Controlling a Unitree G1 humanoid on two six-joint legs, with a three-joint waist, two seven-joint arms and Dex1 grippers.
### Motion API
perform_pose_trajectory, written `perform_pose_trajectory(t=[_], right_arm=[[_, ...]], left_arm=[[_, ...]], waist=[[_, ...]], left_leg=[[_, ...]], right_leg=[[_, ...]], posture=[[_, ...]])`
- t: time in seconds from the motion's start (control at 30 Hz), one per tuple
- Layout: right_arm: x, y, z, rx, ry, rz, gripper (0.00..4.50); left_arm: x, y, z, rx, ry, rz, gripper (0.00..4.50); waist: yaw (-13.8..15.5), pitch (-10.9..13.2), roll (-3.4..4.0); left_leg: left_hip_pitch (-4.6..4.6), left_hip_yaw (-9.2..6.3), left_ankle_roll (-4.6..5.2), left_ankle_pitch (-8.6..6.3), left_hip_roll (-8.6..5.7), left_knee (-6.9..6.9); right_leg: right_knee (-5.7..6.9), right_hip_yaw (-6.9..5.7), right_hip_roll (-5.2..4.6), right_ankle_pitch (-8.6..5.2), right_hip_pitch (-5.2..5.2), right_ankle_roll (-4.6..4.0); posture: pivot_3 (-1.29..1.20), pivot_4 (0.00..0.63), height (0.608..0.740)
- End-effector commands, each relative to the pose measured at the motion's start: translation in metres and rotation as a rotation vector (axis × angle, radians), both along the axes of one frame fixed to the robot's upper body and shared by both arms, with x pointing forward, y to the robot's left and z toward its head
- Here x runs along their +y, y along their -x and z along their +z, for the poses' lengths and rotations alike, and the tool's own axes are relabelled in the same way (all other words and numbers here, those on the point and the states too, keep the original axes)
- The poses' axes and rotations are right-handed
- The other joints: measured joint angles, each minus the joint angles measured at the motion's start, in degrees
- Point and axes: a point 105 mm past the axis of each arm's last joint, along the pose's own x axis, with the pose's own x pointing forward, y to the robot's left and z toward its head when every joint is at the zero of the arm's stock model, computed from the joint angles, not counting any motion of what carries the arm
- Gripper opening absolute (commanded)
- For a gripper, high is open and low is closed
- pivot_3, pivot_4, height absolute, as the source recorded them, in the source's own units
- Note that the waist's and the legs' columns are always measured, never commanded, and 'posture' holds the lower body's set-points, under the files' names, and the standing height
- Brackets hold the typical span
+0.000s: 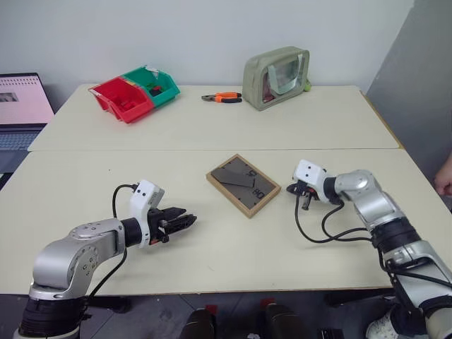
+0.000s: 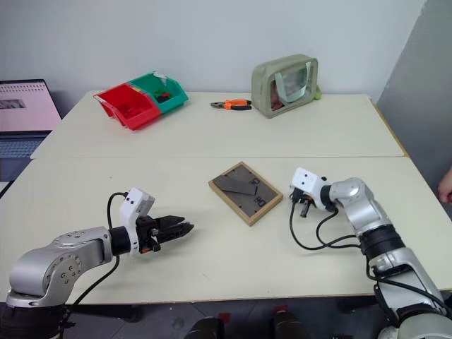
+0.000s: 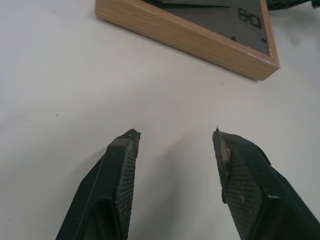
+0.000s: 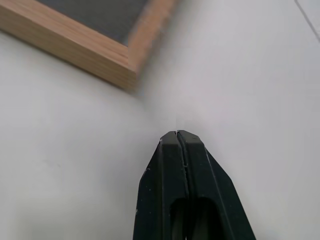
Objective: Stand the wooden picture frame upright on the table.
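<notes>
The wooden picture frame (image 1: 243, 184) lies flat, dark back up, in the middle of the near half of the pale table (image 1: 212, 131). Its stand flap looks folded flat against the back. My left gripper (image 1: 185, 222) hovers low over the table to the frame's near left, open and holding nothing, a short gap from the frame's edge (image 3: 190, 37). Just right of the frame my right gripper (image 1: 291, 189) is shut and empty, pointing at the frame's right corner (image 4: 117, 62) without touching it.
On the far half stand a red bin (image 1: 121, 99) and a green bin (image 1: 153, 84), orange-handled pliers (image 1: 222, 97) and a grey-green pouch (image 1: 277, 76). A laptop (image 1: 21, 106) sits beyond the left edge. A person's hand (image 1: 443, 178) shows at the right edge.
</notes>
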Motion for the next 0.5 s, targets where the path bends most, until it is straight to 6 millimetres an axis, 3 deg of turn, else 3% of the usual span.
perform_pose_trajectory(t=[0.03, 0.23, 0.4, 0.5], right_arm=[[0.004, -0.022, 0.017, -0.086, -0.002, -0.031, 0.0], [0.03, -0.041, 0.018, -0.115, -0.063, -0.055, 0.0], [0.05, -0.048, 0.015, -0.126, -0.105, -0.074, 0.0], [0.06, -0.049, 0.015, -0.125, -0.136, -0.067, 0.0]], left_arm=[[0.0, -0.024, 0.017, -0.109, 0.006, 0.063, 2.34], [-0.018, -0.049, 0.02, -0.16, -0.012, 0.084, 1.37], [-0.037, -0.056, 0.011, -0.15, -0.068, 0.077, 0.21], [-0.044, -0.055, 0.006, -0.139, -0.076, 0.076, 0.05]], waist=[[-0.1, 0.0, -0.01], [-0.2, 0.0, -0.01], [-0.3, 0.0, -0.01], [-0.3, 0.0, -0.01]], left_leg=[[0.0, 0.0, 0.0, 0.0, -0.01, 0.01], [-0.01, 0.01, -0.01, 0.0, -0.01, -0.02], [-0.02, 0.0, -0.01, 0.0, 0.03, -0.03], [-0.01, -0.01, -0.01, 0.0, 0.03, -0.03]], right_leg=[[0.0, -0.01, 0.0, 0.0, 0.0, 0.0], [0.01, -0.01, 0.01, 0.01, -0.01, -0.01], [0.02, 0.01, -0.03, 0.02, -0.01, -0.01], [0.04, 0.01, -0.03, 0.02, -0.01, -0.01]], posture=[[0.0, 0.15, 0.74], [0.0, 0.15, 0.74], [0.0, 0.15, 0.74], [0.0, 0.15, 0.74]])
